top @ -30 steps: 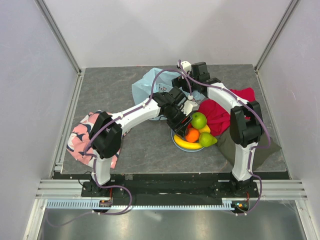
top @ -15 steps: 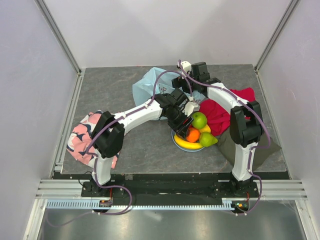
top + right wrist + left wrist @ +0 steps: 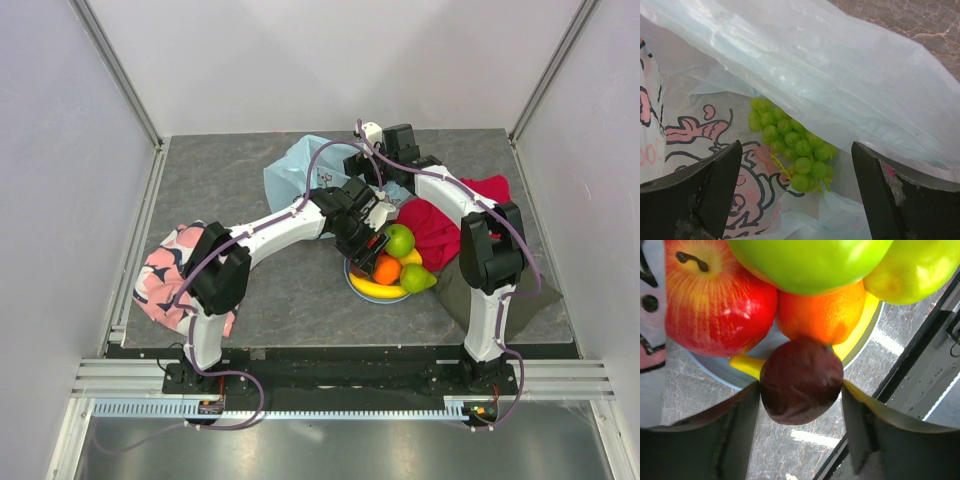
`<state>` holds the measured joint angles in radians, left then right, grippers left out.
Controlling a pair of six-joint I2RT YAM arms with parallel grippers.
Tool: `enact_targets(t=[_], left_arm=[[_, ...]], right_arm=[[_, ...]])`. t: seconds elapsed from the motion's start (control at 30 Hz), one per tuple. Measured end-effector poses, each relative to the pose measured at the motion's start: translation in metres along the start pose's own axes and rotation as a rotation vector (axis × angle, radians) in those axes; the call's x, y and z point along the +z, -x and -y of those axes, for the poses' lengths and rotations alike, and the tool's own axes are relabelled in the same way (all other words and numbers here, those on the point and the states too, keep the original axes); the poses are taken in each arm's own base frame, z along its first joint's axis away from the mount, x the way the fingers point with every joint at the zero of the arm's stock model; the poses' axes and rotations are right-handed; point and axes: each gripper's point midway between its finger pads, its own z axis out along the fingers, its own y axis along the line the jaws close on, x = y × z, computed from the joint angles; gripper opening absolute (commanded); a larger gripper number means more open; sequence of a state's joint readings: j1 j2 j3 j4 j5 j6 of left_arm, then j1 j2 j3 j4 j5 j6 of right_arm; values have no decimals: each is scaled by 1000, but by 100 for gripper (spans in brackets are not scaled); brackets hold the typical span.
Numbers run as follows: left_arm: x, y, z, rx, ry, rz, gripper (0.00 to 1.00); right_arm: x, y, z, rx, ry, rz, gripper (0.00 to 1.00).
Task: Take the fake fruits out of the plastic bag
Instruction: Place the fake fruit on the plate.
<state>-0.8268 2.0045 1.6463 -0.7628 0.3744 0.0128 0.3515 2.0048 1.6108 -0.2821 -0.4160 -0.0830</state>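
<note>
My left gripper (image 3: 362, 240) is opening around a dark purple plum (image 3: 801, 381) at the near rim of the light-blue plate (image 3: 710, 371). On the plate lie a red apple (image 3: 715, 300), an orange (image 3: 822, 315), a green apple (image 3: 399, 240), a green pear (image 3: 416, 279) and a banana (image 3: 375, 290). My right gripper (image 3: 795, 195) is open over the mouth of the pale-blue plastic bag (image 3: 298, 165). A green grape bunch (image 3: 790, 142) lies inside the bag (image 3: 840, 75), between the open fingers and below them.
A red cloth (image 3: 445, 225) lies right of the plate, with an olive cloth (image 3: 520, 300) beyond it. A pink patterned cloth (image 3: 165, 272) lies at the left by the left arm. The bag has a pink cartoon print (image 3: 695, 135).
My left gripper has shifted slightly with the plum by the plate. The right arm has hardly moved.
</note>
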Motion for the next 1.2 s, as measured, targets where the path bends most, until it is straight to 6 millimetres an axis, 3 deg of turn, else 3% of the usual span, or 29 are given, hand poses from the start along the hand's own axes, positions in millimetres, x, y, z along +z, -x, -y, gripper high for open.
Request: enact_targets(t=[0.23, 0.37, 0.63, 0.73, 0.9, 1.03, 1.2], left_arm=[[8, -1, -4, -13, 6, -8, 79], [10, -3, -5, -18, 6, -12, 74], [13, -5, -6, -20, 6, -14, 27], [14, -5, -6, -22, 3, -13, 24], [11, -4, -7, -73, -21, -6, 29], [8, -2, -8, -118, -38, 1, 59], [7, -2, -11, -143, -35, 4, 72]], right_arm=[[0, 0, 0, 0, 0, -1, 98], [0, -1, 0, 1, 1, -3, 98], [0, -1, 0, 2, 0, -3, 98], [0, -1, 0, 2, 1, -3, 98], [0, -1, 0, 2, 0, -4, 98], [0, -1, 0, 2, 1, -4, 98], [0, -1, 0, 2, 0, -4, 98]])
